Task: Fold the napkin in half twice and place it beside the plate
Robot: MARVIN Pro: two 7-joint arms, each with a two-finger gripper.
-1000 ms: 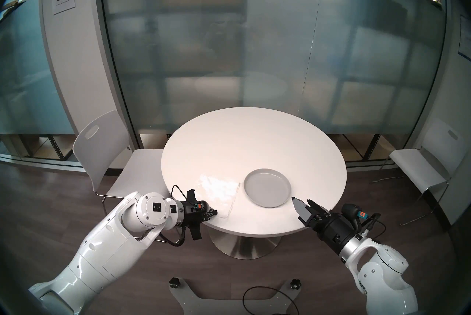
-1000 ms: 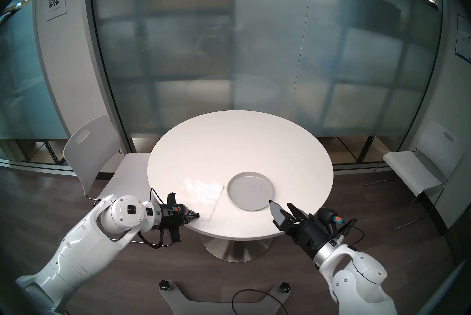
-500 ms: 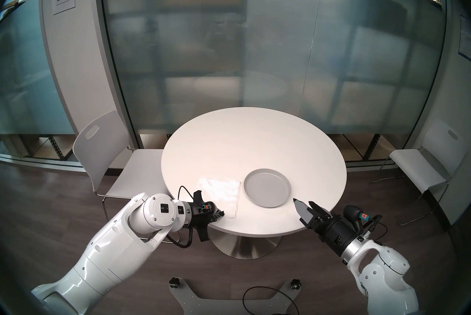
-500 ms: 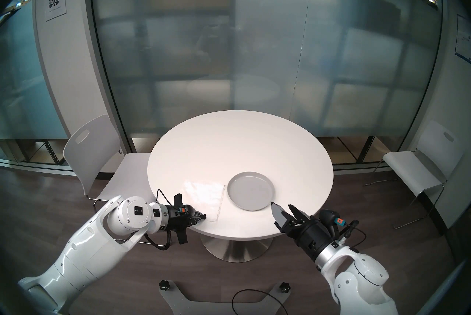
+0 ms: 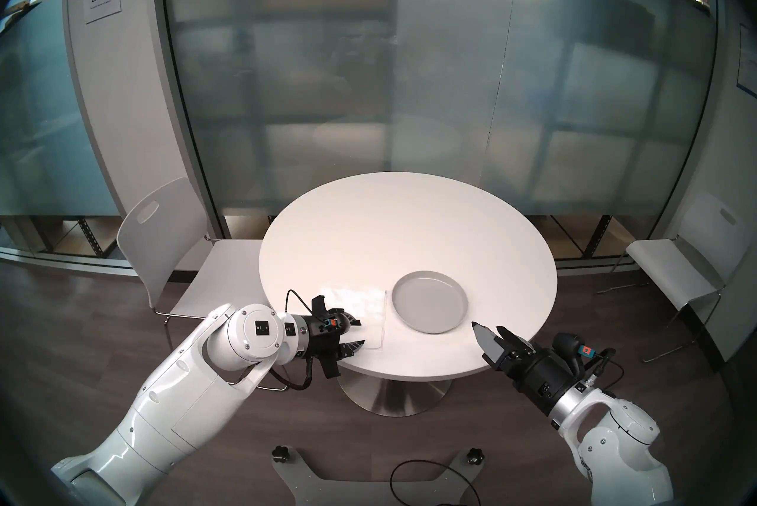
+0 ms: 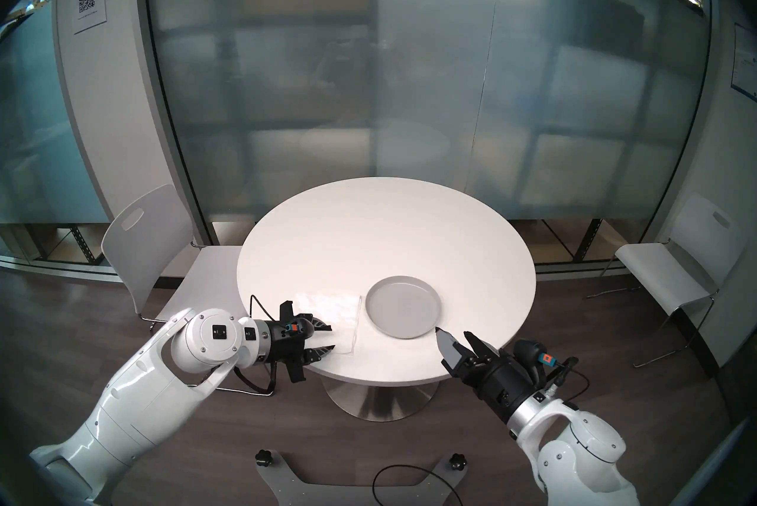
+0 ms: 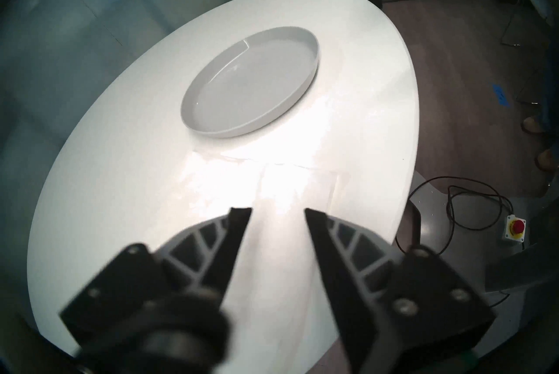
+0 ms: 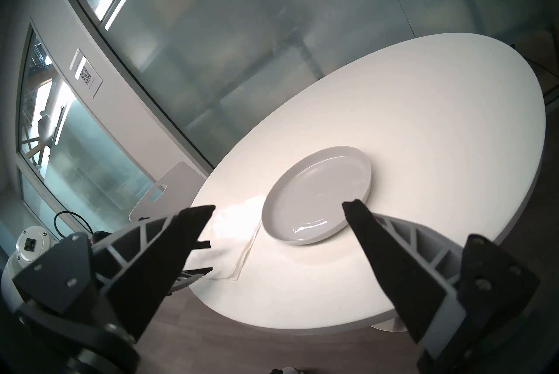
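napkin (image 5: 362,308) on table (image 5: 409,231), left of plate (image 5: 429,302)

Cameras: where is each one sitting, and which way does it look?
Head left: up on the head, looking down at the table, plate and napkin; both arms show, left tool open, right tool open.
Head right: beside it, nearly the same picture, shifted a little.
Left wrist: over the napkin, facing the plate; its own fingers show.
Right wrist: at the table's near edge, facing plate and napkin; its fingers show.
All four share the plate.
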